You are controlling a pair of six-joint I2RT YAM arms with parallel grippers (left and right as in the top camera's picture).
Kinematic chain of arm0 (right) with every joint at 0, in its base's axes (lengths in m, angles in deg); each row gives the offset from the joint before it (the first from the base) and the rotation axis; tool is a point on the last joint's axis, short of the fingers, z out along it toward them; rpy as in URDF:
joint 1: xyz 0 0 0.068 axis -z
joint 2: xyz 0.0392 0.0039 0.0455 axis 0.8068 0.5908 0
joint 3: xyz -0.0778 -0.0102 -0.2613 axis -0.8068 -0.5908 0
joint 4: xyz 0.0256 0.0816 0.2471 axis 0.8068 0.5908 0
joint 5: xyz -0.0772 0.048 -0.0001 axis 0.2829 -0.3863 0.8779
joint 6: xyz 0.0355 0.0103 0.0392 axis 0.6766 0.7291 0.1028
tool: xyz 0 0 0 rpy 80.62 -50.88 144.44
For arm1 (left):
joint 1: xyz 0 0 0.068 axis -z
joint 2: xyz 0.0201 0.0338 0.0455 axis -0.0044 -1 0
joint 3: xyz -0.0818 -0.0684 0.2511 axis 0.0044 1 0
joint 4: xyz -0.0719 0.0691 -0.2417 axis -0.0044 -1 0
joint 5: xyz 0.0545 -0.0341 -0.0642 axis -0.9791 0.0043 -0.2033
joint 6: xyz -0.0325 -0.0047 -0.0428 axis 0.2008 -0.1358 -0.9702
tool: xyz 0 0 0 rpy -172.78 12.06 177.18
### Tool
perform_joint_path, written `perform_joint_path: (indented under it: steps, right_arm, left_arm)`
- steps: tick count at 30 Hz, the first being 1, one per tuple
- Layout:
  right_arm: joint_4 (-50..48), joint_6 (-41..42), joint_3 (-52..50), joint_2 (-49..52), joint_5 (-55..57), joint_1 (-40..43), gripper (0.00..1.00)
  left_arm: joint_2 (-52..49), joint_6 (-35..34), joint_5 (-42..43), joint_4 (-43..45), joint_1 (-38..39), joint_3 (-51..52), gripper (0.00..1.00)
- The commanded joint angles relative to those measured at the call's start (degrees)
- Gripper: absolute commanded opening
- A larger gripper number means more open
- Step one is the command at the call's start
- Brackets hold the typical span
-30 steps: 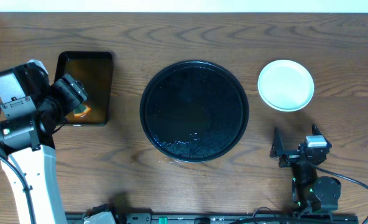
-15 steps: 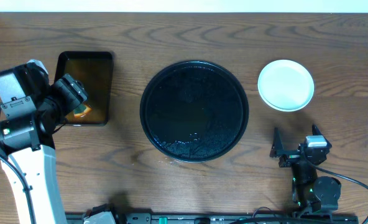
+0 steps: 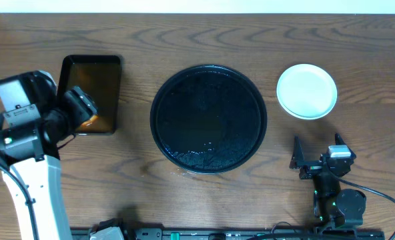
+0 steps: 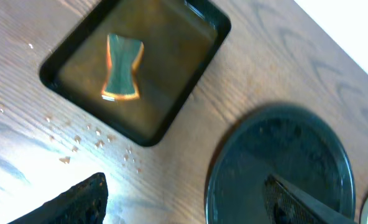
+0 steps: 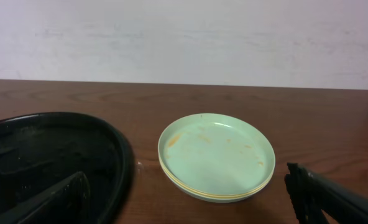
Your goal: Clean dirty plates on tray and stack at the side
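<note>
The round black tray point(image 3: 208, 119) sits mid-table with no plates on it; it looks wet. The plates point(image 3: 307, 91) stand in one stack to its right. In the right wrist view the stack point(image 5: 216, 155) has a mint plate on top with faint orange specks and a yellow rim below it. My right gripper point(image 3: 317, 152) is open and empty in front of the stack point(image 5: 187, 205). My left gripper point(image 3: 83, 108) is open and empty, hovering at the rectangular tray's near left corner.
The rectangular black tray point(image 3: 97, 80) at the left holds brownish liquid and a green, orange-edged sponge point(image 4: 122, 67). Small droplets or crumbs point(image 4: 78, 140) lie on the wood beside it. The round tray also shows in the left wrist view point(image 4: 277, 168).
My left arm has shifted slightly right and toward the table's front, over the rectangular tray's near corner. The right arm and the plates have not moved.
</note>
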Motion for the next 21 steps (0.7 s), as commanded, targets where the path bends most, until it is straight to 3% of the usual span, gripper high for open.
perform_joint_path:
  steps: [1,4,7,13,21]
  right_arm:
    - [0.3,-1.1,-0.1,-0.4,0.8,0.3,0.99]
    - [0.3,-1.1,-0.1,-0.4,0.8,0.3,0.99]
    - [0.3,-1.1,-0.1,-0.4,0.8,0.3,0.99]
    - [0.3,-1.1,-0.1,-0.4,0.8,0.3,0.99]
    - [0.3,-1.1,-0.1,-0.4,0.8,0.3,0.99]
  left_arm:
    - [0.4,1.5,0.5,0.7,3.2,5.3,0.80]
    - [2.7,5.0,0.5,7.0,7.1,13.4,0.80]
    - [8.2,9.0,0.5,20.1,11.7,27.6,0.80]
    - [18.6,9.1,0.5,38.1,13.2,47.3,0.80]
    - [30.3,9.1,0.5,50.2,13.2,60.5,0.80]
